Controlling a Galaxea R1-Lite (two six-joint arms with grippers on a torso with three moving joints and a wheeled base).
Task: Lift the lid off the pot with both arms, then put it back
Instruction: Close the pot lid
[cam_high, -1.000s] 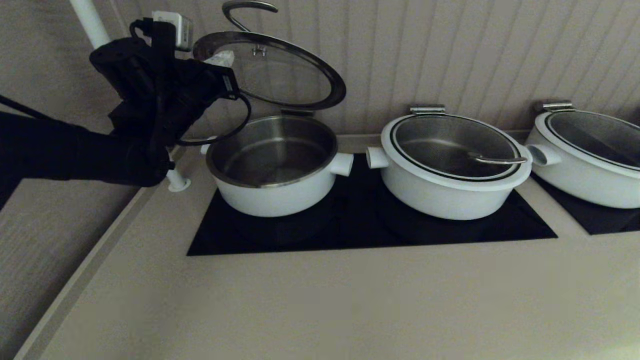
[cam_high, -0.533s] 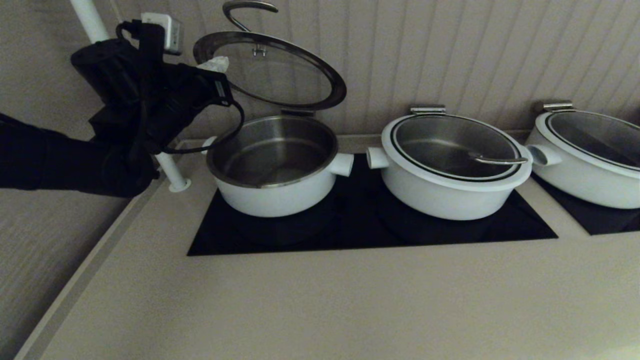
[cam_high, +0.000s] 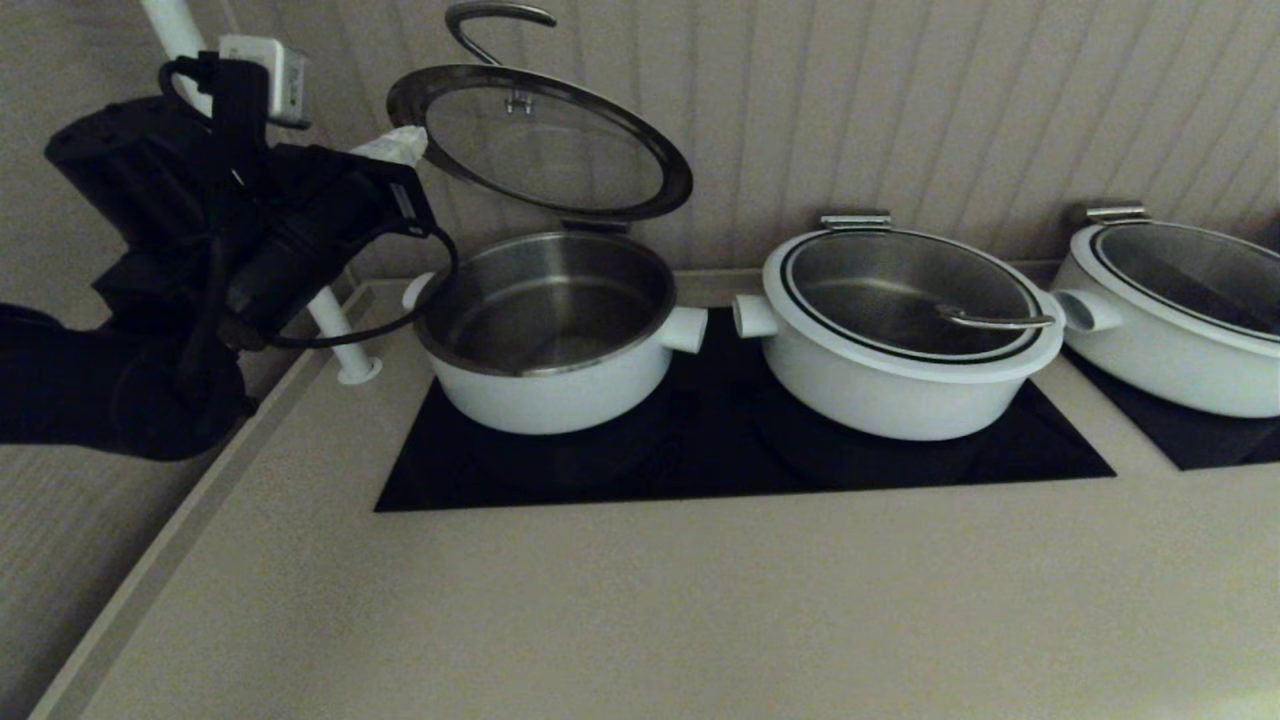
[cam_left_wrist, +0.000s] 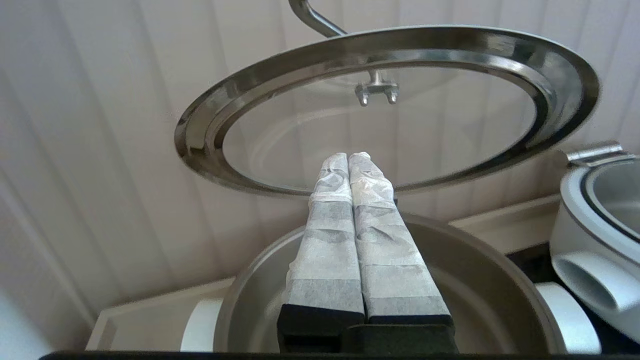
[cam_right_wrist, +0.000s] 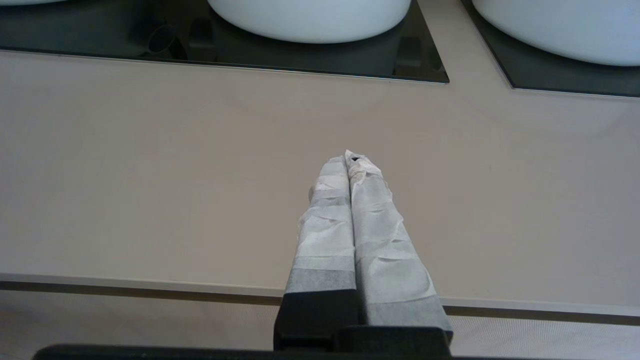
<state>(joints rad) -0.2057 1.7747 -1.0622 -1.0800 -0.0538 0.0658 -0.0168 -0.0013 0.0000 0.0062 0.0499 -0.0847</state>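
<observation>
The lid (cam_high: 540, 140) stands propped open above the pot (cam_high: 548, 335) — tilted up on what looks like a hinge at the pot's 12 o'clock edge, its steel wire handle (cam_high: 490, 25) pointing up toward the wall. The left gripper (cam_high: 405, 145) sits at about 9 o'clock of the lid, its taped jaws pressed together and holding nothing, tips just beside the lid's rim; I cannot tell whether they touch it. The right gripper (cam_right_wrist: 350, 162) hangs low over the bare front of the counter (cam_high: 640, 600), jaws likewise pressed together, well apart from the pot. With the lid already up, the step in hand appears to be backing the left gripper away from it, while the lid stays propped open. Count: three white pots in view, one open lid, two closed lids, two dark cooktop panels (cam_high: 720, 460), one white pole (cam_high: 340, 340).
</observation>
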